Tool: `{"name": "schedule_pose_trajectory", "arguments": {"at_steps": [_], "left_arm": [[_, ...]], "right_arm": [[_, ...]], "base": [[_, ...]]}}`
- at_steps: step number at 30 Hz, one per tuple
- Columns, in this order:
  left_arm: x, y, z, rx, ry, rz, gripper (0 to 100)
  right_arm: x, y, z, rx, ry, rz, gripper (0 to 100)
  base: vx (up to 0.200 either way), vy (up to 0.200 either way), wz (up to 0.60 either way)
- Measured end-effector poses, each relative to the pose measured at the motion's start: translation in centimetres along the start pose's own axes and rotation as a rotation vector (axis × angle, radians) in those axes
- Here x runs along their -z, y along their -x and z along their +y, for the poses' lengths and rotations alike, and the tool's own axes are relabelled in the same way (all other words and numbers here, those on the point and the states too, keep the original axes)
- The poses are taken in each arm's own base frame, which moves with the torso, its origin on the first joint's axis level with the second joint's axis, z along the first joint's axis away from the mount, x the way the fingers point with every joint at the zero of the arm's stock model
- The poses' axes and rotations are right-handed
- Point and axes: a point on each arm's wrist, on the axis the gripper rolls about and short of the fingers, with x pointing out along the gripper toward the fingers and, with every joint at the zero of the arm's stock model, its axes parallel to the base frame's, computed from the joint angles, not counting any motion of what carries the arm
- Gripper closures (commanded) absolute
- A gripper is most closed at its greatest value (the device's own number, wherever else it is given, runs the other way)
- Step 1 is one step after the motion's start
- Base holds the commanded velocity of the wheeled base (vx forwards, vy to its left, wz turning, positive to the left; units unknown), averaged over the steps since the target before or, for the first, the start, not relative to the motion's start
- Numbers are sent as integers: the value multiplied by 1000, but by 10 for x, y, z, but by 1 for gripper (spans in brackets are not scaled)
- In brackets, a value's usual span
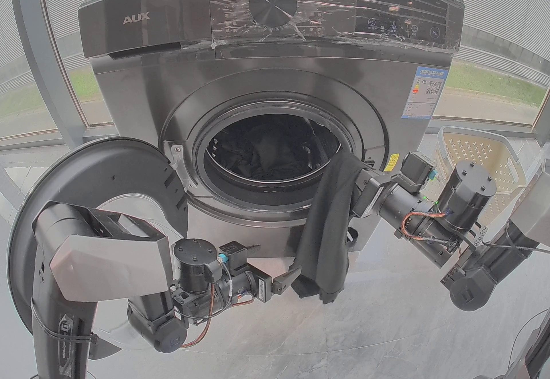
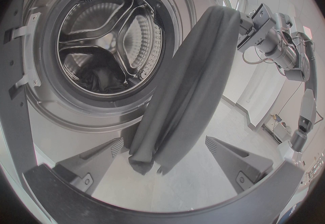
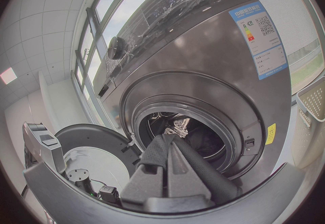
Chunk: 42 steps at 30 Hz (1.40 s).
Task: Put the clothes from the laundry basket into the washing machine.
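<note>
So, the washing machine [image 1: 269, 88] stands open, and the black garment [image 1: 326, 225], probably soft, light and floppy, dangles before its opening from the right pincer [image 1: 356, 177] clamped on the top fold, left pincer [image 1: 289, 278] spread wide and empty by the hem, so I'd gather it mid-length.

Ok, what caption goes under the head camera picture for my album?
Right gripper holds a dark garment by the open washing machine; left gripper hangs open below.

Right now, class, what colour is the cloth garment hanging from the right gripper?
The cloth garment is plain black; best in head view.
</note>
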Motion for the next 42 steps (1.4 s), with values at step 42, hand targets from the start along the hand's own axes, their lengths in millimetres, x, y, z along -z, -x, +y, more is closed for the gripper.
{"name": "schedule_pose_trajectory", "arguments": {"at_steps": [42], "left_arm": [[-75,-18,-23,98,-71,-280,0]], "right_arm": [[41,-6,23,-71,26,124,100]], "base": [[0,0,0]]}}
